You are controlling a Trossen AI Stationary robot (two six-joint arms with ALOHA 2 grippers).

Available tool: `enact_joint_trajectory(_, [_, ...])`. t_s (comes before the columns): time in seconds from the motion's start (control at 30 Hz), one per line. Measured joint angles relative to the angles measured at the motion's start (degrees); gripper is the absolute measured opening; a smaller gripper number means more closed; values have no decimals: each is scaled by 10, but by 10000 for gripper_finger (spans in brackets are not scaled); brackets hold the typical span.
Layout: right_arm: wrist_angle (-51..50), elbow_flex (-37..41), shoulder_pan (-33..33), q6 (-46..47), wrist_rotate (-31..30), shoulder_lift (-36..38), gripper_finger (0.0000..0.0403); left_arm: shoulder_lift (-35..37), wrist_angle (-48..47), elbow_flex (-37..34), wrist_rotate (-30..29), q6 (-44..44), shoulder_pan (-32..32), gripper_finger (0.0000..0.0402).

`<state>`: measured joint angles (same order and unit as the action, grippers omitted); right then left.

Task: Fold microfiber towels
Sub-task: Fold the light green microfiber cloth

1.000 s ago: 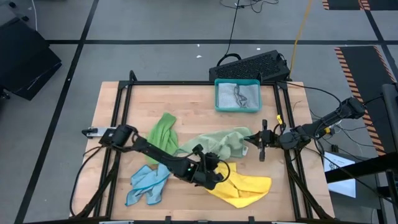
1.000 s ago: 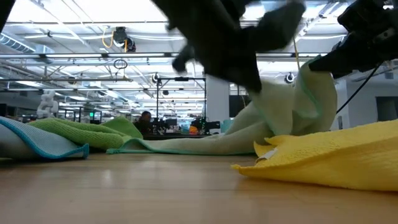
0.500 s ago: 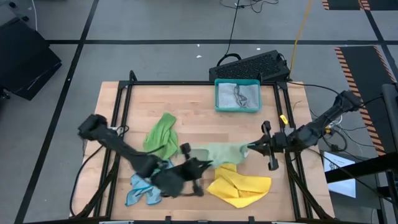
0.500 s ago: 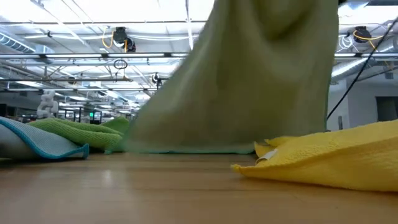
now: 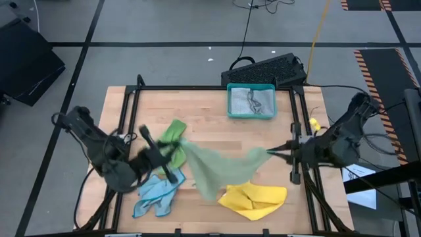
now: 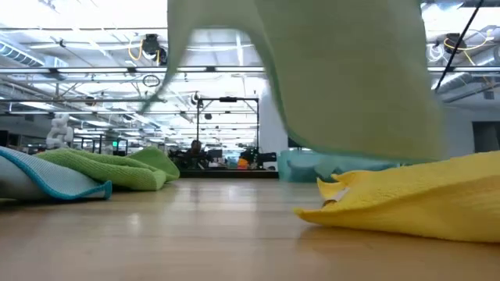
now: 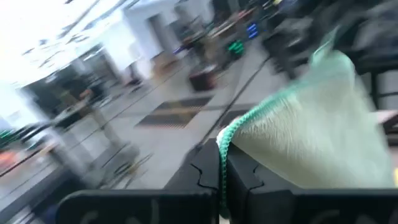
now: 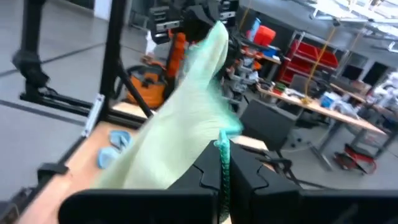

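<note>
L tool (image 5: pixel 176 146) + R tool (image 5: pixel 271 153) clamped on pale green towel (image 5: pixel 214 168), lifted | towel hides mid low view

This was a large industrial robotics lab or workshop hall. The pale butcher-block wooden surface (image 5: pixel 217 112) stood inside a black metal frame (image 5: pixel 197 87) on a grey concrete floor (image 5: pixel 164 23) marked with dark taped lines and, toward 2 o'clock, an orange-and-black hazard stripe (image 5: pixel 375 69). A black speckled case (image 5: pixel 266 69) lay at the surface's far edge, right of centre, with a black cable (image 5: pixel 247 29) and a yellow cable (image 5: pixel 320 23) trailing away. The level view showed a high ceiling of steel trusses with strip lights (image 6: pixel 94 47). Beyond stood cluttered workbenches (image 8: pixel 311 102) and red storage bins (image 8: pixel 320 59).
</note>
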<state>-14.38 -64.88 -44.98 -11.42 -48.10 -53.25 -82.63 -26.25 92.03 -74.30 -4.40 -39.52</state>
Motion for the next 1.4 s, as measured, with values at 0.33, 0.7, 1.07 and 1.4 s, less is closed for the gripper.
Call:
enact_joint_trajectory(0.33, [-94,121,120,79,3,128,0,-23,-446,-12,154,405,167,7])
enact_joint_trajectory(0.7, [132,327,348,-83,81,180,0,-36,-363,-120,208,324,331,3])
enact_joint_trajectory(1.07, [114,385,440,132,374,179,0,-36,-266,-188,421,245,318,8])
enact_joint_trajectory(1.4, [162,481,408,262,456,178,0,-36,-207,-288,466,293,249,8])
